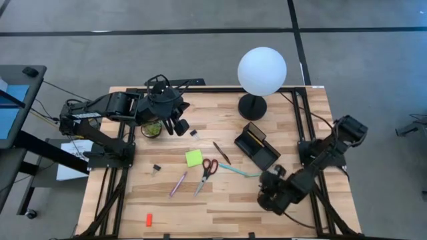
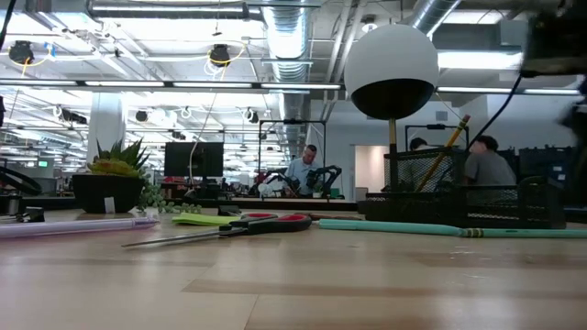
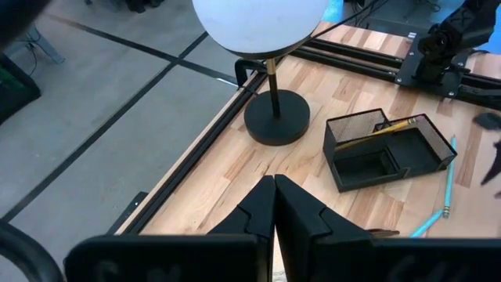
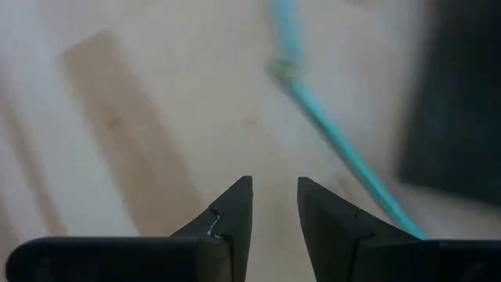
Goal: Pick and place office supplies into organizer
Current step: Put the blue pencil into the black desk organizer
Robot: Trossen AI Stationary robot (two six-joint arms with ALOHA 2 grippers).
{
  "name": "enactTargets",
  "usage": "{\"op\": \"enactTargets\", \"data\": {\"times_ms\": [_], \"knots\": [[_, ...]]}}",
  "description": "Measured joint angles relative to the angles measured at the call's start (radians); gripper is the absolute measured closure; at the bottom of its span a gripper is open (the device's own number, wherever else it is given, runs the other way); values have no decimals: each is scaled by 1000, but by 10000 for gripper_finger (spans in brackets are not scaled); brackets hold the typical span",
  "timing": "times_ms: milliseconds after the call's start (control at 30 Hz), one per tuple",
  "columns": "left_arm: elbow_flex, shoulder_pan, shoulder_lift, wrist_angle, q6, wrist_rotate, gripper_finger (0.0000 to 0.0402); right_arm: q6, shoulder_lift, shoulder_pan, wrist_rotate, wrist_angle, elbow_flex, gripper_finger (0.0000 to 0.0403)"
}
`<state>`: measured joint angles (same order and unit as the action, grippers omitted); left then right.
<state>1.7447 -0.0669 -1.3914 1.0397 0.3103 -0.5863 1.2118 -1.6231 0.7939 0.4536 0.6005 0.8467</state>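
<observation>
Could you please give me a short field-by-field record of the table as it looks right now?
organizer: right of centre, yellow pencil inside
teal pencil: on the table beside the organizer
scissors: centre, lying flat
sticky-note pad: next to the scissors
left gripper: shut, empty, near the plant
right gripper: open, empty, above the table near the teal pencil

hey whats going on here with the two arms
A two-armed robot is sorting office supplies into the black organizer. The right gripper hangs open and empty just above the table beside the teal pencil. The left gripper is shut, holding nothing, near the potted plant. One yellow pencil sits in the organizer; the scissors, sticky-note pad and other items lie loose.
</observation>
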Motion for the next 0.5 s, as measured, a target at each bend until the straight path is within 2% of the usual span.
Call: {"op": "enactTargets", "data": {"times_ms": [100,167,333,500], "knots": [[0,0,0,0,0,0,401,-322,-1,-57,-29,-127,0,305],[0,0,0,0,1,0,401,-456,-1,-99,-30,-185,0,305],[0,0,0,0,25,6,401,-626,15,-200,-50,-224,1,305],[0,0,0,0,19,6,401,-745,6,-275,-172,-218,1,305]]}}
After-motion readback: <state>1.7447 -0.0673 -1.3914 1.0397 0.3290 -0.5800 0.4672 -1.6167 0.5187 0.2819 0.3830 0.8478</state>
